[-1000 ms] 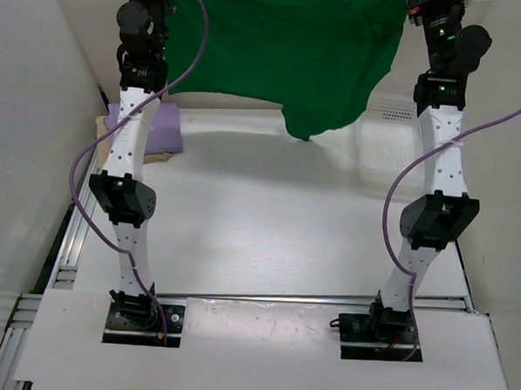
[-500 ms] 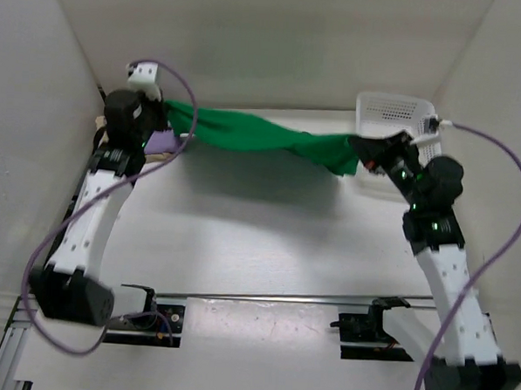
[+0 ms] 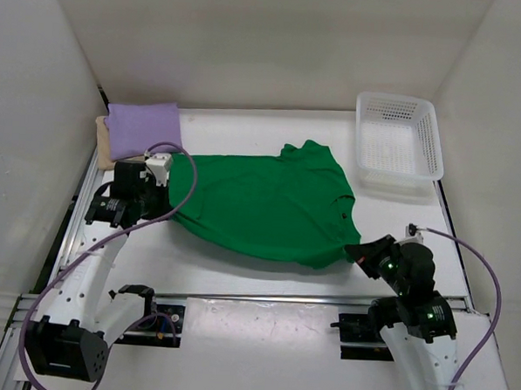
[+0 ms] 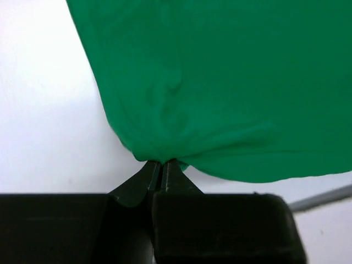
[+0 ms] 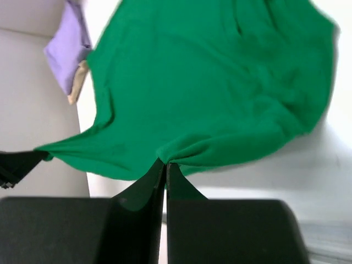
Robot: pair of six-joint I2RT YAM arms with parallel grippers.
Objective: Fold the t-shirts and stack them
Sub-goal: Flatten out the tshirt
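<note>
The bright green t-shirt (image 3: pixel 260 204) lies partly on the white table, stretched between both arms. My left gripper (image 3: pixel 170 180) is shut on its left edge, the cloth bunched at the tips (image 4: pixel 160 161). At the shirt's near right corner my right gripper (image 3: pixel 355 250) is shut, pinching a fold (image 5: pixel 166 161). A folded light purple t-shirt (image 3: pixel 143 126) rests on a tan one (image 3: pixel 103 140) at the back left; both also show in the right wrist view, purple t-shirt (image 5: pixel 69 52) over tan t-shirt (image 5: pixel 77 85).
A white mesh basket (image 3: pixel 397 145) stands at the back right. White walls enclose the table on three sides. A metal rail (image 3: pixel 264 296) runs along the near edge in front of the arm bases.
Both arms swung down from high at the back to low near the front, drawing the green shirt from hanging in the air to lying partly on the table, its near edge still held up.
</note>
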